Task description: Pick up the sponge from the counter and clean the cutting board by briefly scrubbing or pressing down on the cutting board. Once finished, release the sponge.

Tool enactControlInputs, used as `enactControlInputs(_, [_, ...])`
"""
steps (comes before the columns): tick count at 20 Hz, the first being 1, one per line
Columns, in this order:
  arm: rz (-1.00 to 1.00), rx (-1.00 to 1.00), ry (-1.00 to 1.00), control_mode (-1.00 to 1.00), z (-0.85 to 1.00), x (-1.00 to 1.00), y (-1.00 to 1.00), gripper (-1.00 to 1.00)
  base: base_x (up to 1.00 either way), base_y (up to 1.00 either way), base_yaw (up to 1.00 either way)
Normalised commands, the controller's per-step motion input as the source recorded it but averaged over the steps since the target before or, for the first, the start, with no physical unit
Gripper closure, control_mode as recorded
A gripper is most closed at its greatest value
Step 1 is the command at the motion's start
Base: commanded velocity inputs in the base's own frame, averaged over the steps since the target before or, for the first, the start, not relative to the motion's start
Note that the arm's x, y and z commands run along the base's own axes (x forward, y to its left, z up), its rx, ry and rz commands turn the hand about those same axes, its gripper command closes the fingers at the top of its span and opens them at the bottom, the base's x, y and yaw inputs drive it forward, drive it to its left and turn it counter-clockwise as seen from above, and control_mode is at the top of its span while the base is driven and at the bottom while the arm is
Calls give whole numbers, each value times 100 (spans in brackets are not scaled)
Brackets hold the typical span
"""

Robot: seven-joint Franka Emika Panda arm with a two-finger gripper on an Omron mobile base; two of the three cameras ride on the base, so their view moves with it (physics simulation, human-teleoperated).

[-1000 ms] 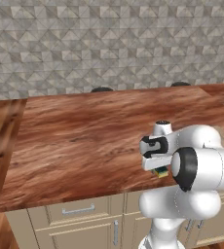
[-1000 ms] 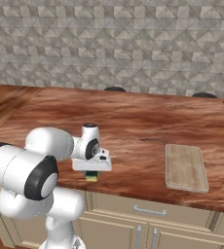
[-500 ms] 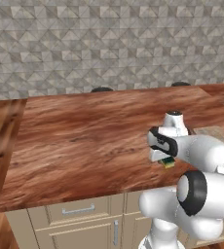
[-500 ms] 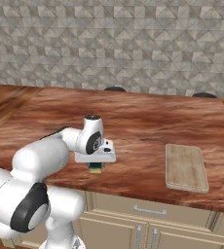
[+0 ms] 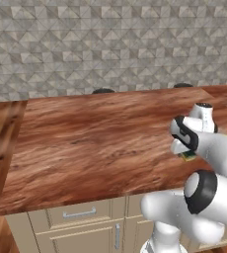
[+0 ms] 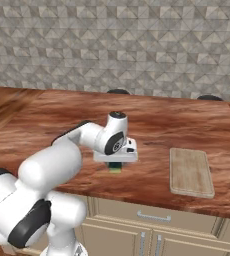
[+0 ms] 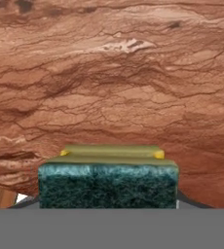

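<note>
At the bottom centre of the hand view we see the sponge [image 7: 108, 180] sitting between our fingers, its dark green face toward the camera and the yellow layer behind it. The finger tips themselves are hidden by the sponge, so we judge that they are clamped on it from how it hangs under the hand, clear of the wood below.

In the right base view the gripper [image 6: 115, 163] is a little left of the frame centre, with the sponge [image 6: 115, 167] showing just under the white hand as a small green and yellow piece. In the left base view the sponge [image 5: 187, 156] peeks out at the right side, below the dark wrist joint.

Under the hand lies the counter [image 6: 47, 120], reddish-brown and glossy. The cutting board [image 6: 189, 171] lies flat on the counter at the right of the right base view, well apart from the sponge.
</note>
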Motion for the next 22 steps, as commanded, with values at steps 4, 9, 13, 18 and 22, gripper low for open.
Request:
enactControlInputs(4, [0,0,0,-100,0,27,-59,100,0,0,0])
enactControlInputs(9, [0,0,0,-100,0,7,-26,100,0,0,0])
enactControlInputs(13, [0,0,0,-100,0,0,-2,100,0,0,0])
enactControlInputs(18, [0,0,0,100,0,0,0,100,1,-25,0])
enactControlInputs(22, [0,0,0,100,0,0,0,100,3,-89,0])
